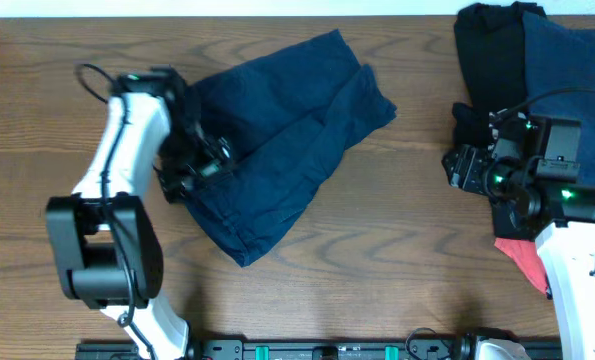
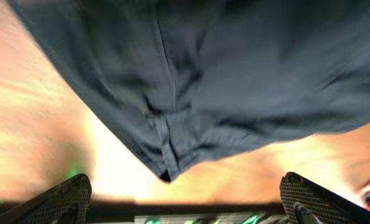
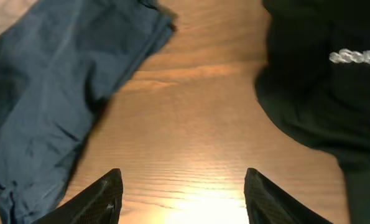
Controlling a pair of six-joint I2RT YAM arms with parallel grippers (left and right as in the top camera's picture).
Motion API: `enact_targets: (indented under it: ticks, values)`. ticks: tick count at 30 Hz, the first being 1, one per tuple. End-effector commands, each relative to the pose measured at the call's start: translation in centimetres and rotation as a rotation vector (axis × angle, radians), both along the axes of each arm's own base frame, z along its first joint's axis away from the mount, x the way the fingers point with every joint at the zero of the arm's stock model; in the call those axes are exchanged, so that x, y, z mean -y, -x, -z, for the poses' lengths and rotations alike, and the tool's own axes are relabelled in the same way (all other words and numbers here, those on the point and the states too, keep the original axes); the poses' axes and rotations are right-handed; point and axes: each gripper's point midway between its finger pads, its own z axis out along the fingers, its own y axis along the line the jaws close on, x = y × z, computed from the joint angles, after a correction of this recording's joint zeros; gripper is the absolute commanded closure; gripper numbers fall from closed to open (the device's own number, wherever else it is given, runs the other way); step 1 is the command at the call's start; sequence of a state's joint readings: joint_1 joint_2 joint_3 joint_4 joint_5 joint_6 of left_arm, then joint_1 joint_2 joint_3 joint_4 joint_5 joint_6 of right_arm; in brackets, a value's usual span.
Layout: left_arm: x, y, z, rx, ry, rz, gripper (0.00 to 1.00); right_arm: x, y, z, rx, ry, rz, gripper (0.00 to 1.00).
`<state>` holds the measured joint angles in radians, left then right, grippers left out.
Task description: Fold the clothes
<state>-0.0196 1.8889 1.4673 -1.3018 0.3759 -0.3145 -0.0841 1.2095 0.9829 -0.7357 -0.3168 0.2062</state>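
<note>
Hovering at the navy shorts (image 1: 277, 140), left gripper (image 2: 185, 199) spread wide, right gripper (image 3: 183, 196) part open, both empty; soft, limp, light cloth, so pinch a hem corner, I'd say.

The overhead camera looks straight down on the whole table (image 1: 377, 260). The left wrist camera hangs very close to the navy shorts (image 2: 197, 81) (blurred, filling 9 to 3 o'clock). The right wrist camera views bare wood from farther off, with those shorts at 10 o'clock and a black garment (image 3: 321, 81) at 2 o'clock, both also seen from overhead.
</note>
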Motion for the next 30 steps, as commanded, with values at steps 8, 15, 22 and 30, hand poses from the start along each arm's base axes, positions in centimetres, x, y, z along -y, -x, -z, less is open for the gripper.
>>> enact_targets:
  ticks: [8,15,22,30]
  values:
    - [2.5,7.3,5.4,-0.215,-0.042,0.050,0.14,-1.0,-0.7,2.0,-0.063,-0.014,-0.050,0.40]
    - [4.0,8.4,8.3,-0.190,-0.048,0.040,0.35,-1.1,-1.9,3.1,-0.065,-0.015,-0.056,0.41]
    - [3.7,11.4,8.5,-0.287,-0.069,0.053,0.94,-3.6,-3.8,5.2,-0.068,-0.014,-0.127,0.34]
    - [0.0,10.6,7.5,-0.278,-0.108,-0.021,0.94,-7.2,-8.2,7.0,0.039,-0.040,-0.196,0.26]
